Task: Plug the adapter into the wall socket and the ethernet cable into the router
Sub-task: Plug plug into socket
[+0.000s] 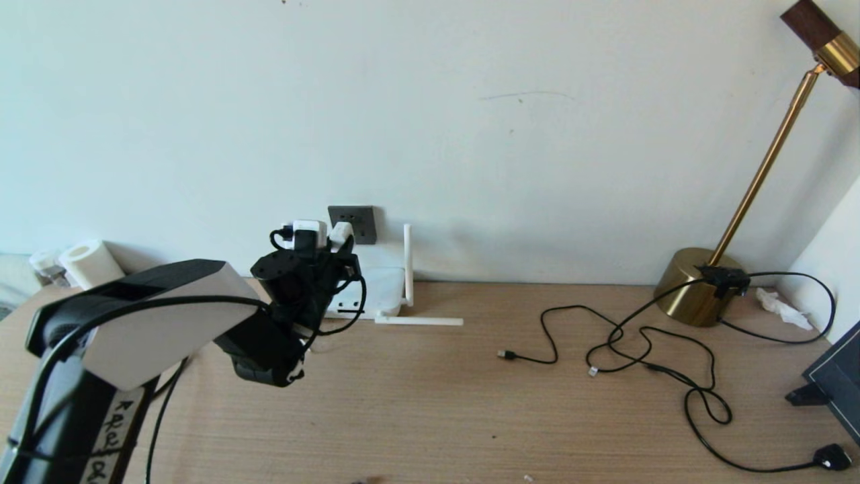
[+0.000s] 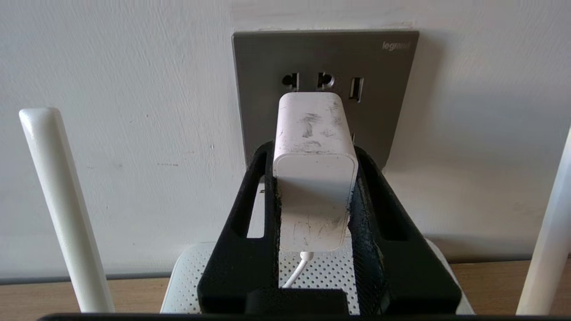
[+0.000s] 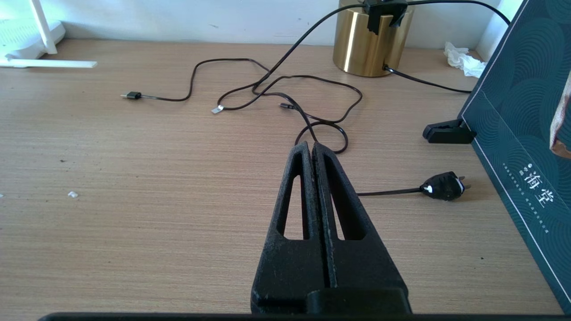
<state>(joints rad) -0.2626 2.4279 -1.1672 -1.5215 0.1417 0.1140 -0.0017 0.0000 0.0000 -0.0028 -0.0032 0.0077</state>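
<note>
My left gripper (image 2: 313,150) is shut on the adapter (image 2: 312,125), a scuffed white block with its thin white cord trailing back. It holds the adapter's front end against the dark grey wall socket (image 2: 388,89), below the top row of holes; the pins are hidden. In the head view the adapter (image 1: 341,235) sits at the socket (image 1: 356,220), above the white router (image 1: 384,288). One antenna (image 1: 407,262) stands upright and another (image 1: 420,321) lies flat. My right gripper (image 3: 311,147) is shut on nothing, above bare table. No thick black ethernet cable shows.
Thin black cables (image 1: 645,349) loop from the brass lamp base (image 1: 695,289) at the right, one ending in a black mains plug (image 1: 832,457). A dark green board (image 3: 526,133) on a black foot stands at the far right. White rolls (image 1: 87,262) are at the far left.
</note>
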